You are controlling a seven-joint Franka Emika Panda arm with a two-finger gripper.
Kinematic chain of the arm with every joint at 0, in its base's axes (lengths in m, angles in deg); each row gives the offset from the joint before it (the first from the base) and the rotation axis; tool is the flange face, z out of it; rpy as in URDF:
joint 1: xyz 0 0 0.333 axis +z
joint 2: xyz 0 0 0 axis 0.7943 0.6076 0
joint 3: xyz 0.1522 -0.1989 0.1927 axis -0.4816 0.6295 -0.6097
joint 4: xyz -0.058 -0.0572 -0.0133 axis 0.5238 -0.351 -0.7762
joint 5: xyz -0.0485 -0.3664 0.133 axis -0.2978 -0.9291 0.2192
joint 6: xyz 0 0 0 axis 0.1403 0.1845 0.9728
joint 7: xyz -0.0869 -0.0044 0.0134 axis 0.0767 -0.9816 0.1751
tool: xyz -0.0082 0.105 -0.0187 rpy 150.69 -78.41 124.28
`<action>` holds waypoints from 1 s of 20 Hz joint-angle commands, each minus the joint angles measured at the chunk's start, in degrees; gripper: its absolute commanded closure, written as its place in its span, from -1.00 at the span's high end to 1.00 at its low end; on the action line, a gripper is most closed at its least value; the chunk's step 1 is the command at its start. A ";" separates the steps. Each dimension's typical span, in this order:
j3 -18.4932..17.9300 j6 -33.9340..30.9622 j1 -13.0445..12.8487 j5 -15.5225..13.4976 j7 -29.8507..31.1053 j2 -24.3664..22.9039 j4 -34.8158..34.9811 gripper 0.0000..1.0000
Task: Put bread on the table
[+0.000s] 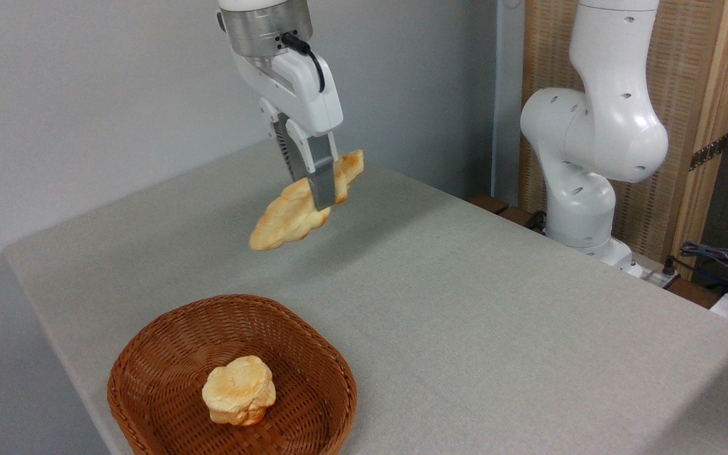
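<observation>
In the fixed camera view, the tool (313, 183) hung from the white arm near the top centre of the frame, pointing down and tilted a little toward the right. Its two fingers (321, 180) were clamped on the bread (288, 212), gripping the loaf somewhat right of its middle, so that the near finger covered part of the crust. The bread was held in the air, clear of the bench (465, 303), with no part of it touching the cloth. It lay slanted: its toasted right tip pointed up and to the right past the fingers, while its longer, paler left end drooped down and to the left. A soft shadow lay on the cloth below and to the right of the loaf.

The bench was a large surface under light grey-beige cloth, running from the far corner behind the tool toward the lower right. Near its front left edge stood a brown wicker basket (149, 354), well apart from the raised bread. Inside the basket, just right of its centre, sat a small round bun (239, 390), resting on the woven bottom.

At the right, behind the far edge of the bench, rose the white base and lower joints of the arm (591, 139), in front of a wooden screen (699, 95). Some dark cables (718, 256) lay at the right edge, beyond the bench.
</observation>
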 commanded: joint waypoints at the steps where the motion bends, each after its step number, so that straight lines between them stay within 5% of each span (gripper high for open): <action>1: -0.44 -1.70 -0.82 1.07 -0.93 -0.95 0.77 1.00; 20: -1.41 1.46 -0.73 -2.54 3.38 1.42 -3.80 1.00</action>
